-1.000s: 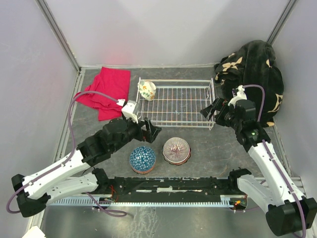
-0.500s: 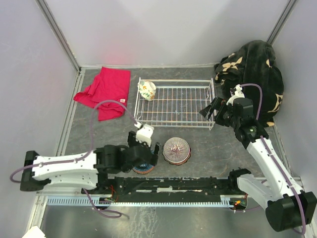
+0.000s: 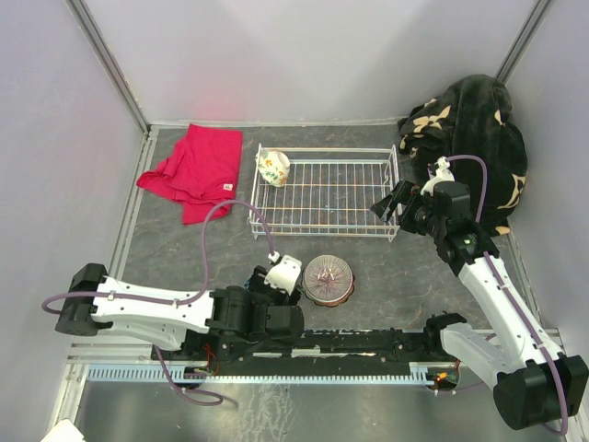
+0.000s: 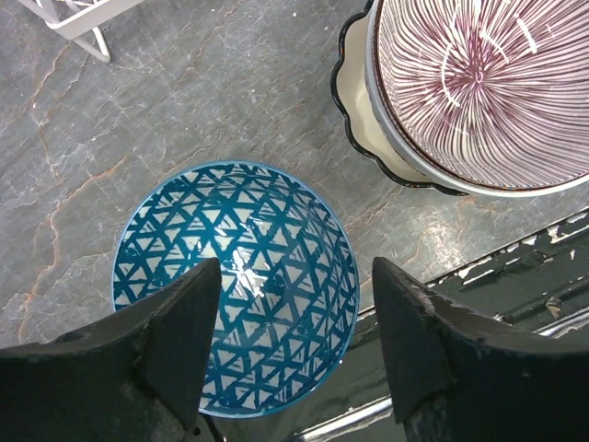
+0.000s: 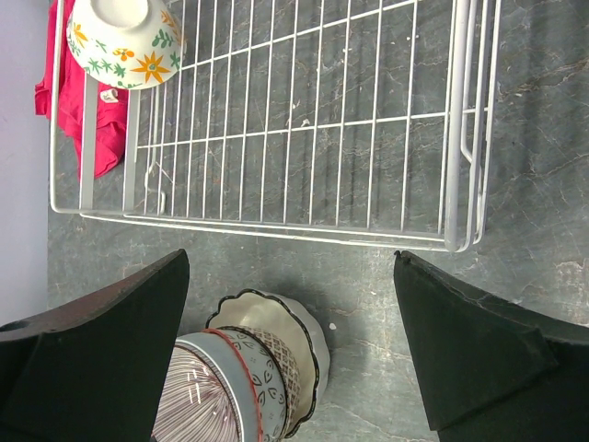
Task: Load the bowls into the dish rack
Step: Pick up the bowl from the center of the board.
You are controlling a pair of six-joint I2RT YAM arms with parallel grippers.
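A small white tag [image 3: 224,188] is seen on the one red cloth [image 3: 198,170], but its print is too small to be read. One dish rack [image 3: 340,191] is counted. It is set flat at the back middle of the bench [image 3: 184,249], open side up, with its long axis running left to right, parallel to the near edge, between the red cloth and one dark flowered blanket [image 3: 469,129]. One floral bowl [image 3: 272,168] is lying tilted in its back left corner. One blue triangle-patterned bowl [image 4: 235,295] is standing open side up on the bench in front of the rack, and just beside it a stack of nested bowls [image 3: 329,279] is placed, in which at least three bowls can be told apart. The left gripper [image 4: 294,267] is spread wide above the blue bowl, one finger over its inside and the other just outside its rim; whether the bowl is touched cannot be told. The right gripper [image 5: 290,258] is opened wide too, nothing is held in it, and it is positioned just beside the near right corner of the rack.
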